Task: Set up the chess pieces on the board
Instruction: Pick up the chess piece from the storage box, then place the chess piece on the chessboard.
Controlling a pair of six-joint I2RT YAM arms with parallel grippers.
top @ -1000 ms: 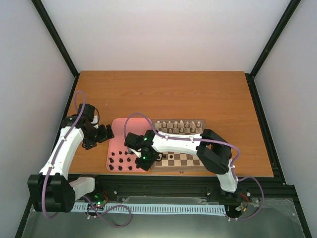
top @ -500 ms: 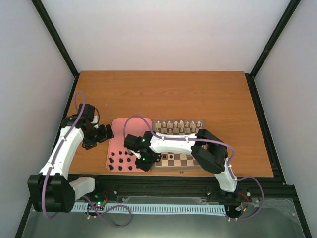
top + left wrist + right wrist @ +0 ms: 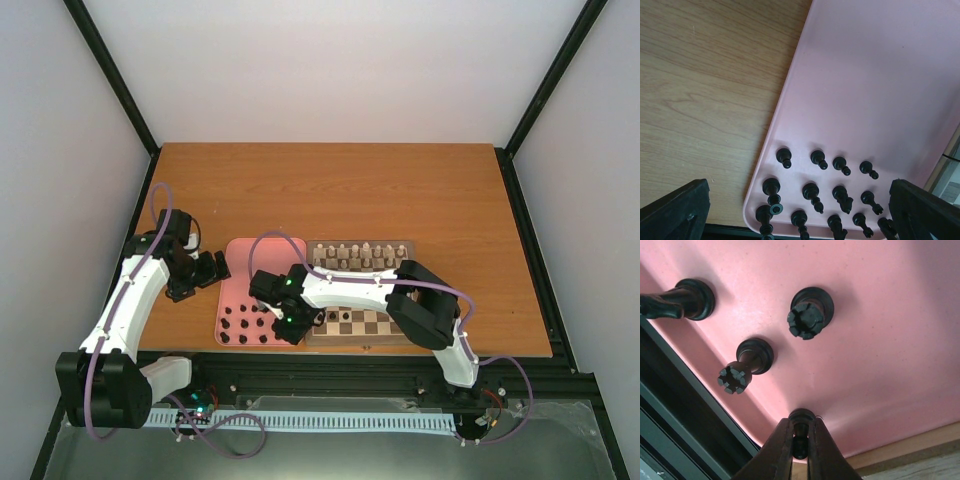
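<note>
In the right wrist view my right gripper [image 3: 800,442] is shut on a small dark chess piece [image 3: 800,446] that stands at the near right edge of the pink tray [image 3: 880,340]. Two dark castle-topped pieces [image 3: 807,315] [image 3: 742,371] stand just beyond it. From above, that gripper [image 3: 290,325] sits over the tray's near right corner, beside the board [image 3: 395,335]. Cream pieces [image 3: 358,256] line the board's far rows, and a dark piece [image 3: 345,317] stands near its front. My left gripper [image 3: 799,192] is open over the bare table by the tray's left edge.
The pink tray [image 3: 240,275] lies left of the board, touching it. The table's near edge and a black rail [image 3: 330,372] run just in front of the tray's front rim. Bare wooden tabletop [image 3: 330,190] stretches beyond the board and tray.
My right gripper has come down slightly toward the tray's near edge and closed its fingers on a dark piece. The left arm has not moved.
</note>
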